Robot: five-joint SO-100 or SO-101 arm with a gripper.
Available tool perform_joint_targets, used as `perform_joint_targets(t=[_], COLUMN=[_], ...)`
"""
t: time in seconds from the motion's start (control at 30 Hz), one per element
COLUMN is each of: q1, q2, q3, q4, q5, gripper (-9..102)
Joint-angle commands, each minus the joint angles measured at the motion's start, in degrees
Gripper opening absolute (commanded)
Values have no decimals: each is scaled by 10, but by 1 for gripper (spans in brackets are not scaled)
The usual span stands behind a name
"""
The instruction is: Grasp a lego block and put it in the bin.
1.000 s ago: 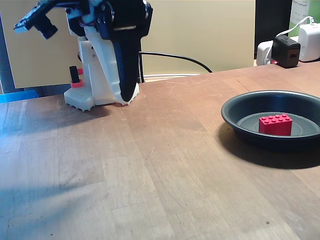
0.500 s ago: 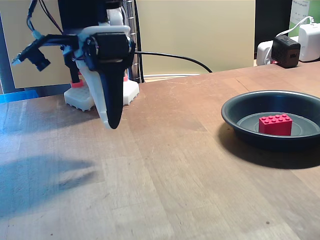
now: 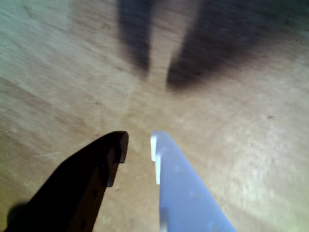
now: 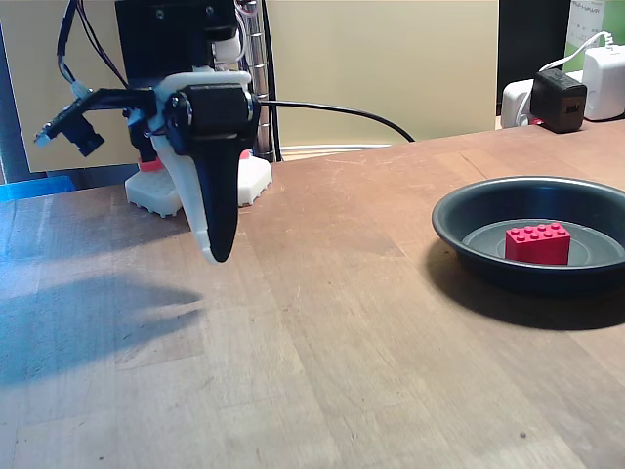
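Far to the right of the fingers (image 4: 217, 256) in the fixed view, the small bright red rectangular plastic lego block (image 4: 538, 243) already lies flat, studs up, on the ringed bottom of the wide, shallow, round dark grey-black metal bin (image 4: 459, 234). The fingers hang tip-down over the brown wooden bench (image 4: 322, 371), left of centre, well apart from the bin and holding nothing.

The wrist view shows them (image 3: 139, 145) parted by a narrow gap, one dark and one white, with only bare wood between and beneath.

Judged from this, the task looks done, and what is left to go wrong is small. A low sweep rightward could clip the bin's raised rim and shove it, since the pan probably slides easily on smooth wood. A further drop could drive the tips into the bench.

The fixed view gives the block, the bin and the height of the tips above the wood. The wrist view gives what the side-on view hides: the slight opening and the empty gap. It is blurred, though, so fine detail is lost.
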Motion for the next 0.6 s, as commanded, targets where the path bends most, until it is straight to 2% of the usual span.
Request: perform_joint_targets(t=[0.0, 0.57], q1=[4, 26], q2=[39, 116], q3=[32, 154], q4=[-22, -82], q5=[4, 33], gripper=[0, 0])
